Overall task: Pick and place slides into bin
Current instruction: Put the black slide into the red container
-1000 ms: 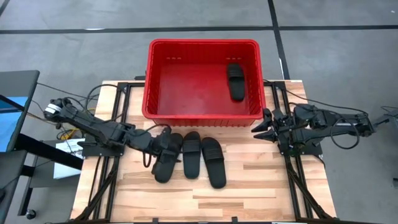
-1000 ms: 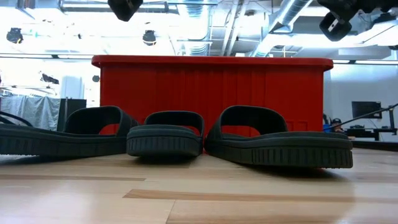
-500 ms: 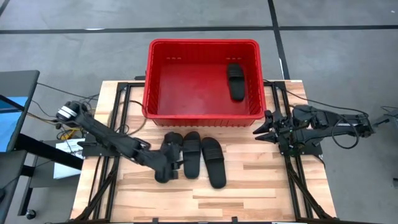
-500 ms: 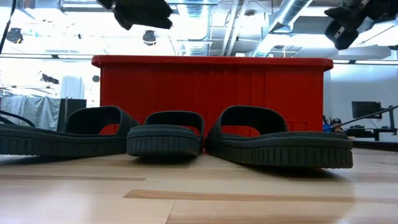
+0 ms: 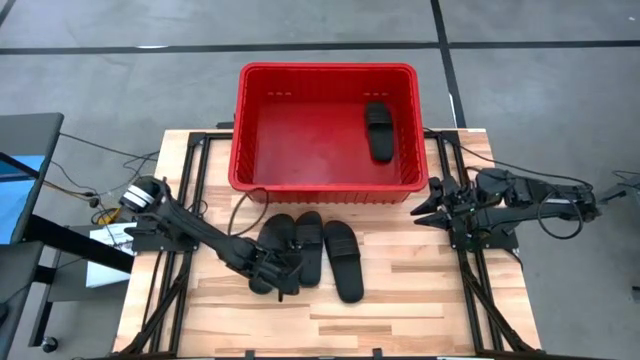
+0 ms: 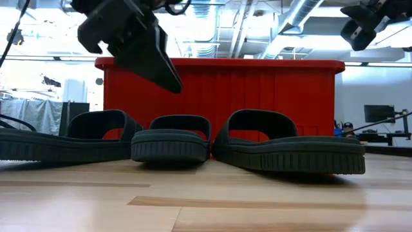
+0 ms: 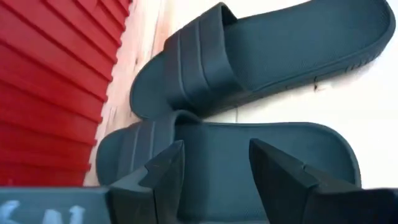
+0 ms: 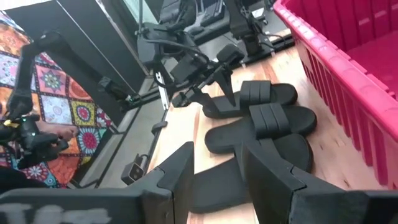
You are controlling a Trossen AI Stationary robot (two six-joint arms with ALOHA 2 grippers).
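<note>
Over the leftmost of three slides on the table, the left gripper point(image 5: 283, 272) hangs with its fingers point(image 7: 163, 176) partly open, holding nothing; the left wrist view looks between them onto that slide's footbed point(image 7: 249, 162), and the low view shows the fingertips above the strap and clear of it. That leftmost slide point(image 5: 270, 240) lies just beside the middle slide point(image 5: 307, 246), and the third slide point(image 5: 343, 259) lies beside that, all in a row on the wooden table point(image 5: 420, 300) in front of the bin point(image 5: 325, 187). A fourth slide point(image 5: 378, 130) lies inside the bin, near its right wall. At the table's right edge, beside the bin's right front corner, the right gripper point(image 5: 422, 212) waits with its fingers point(image 8: 177, 171) partly apart and empty.
</note>
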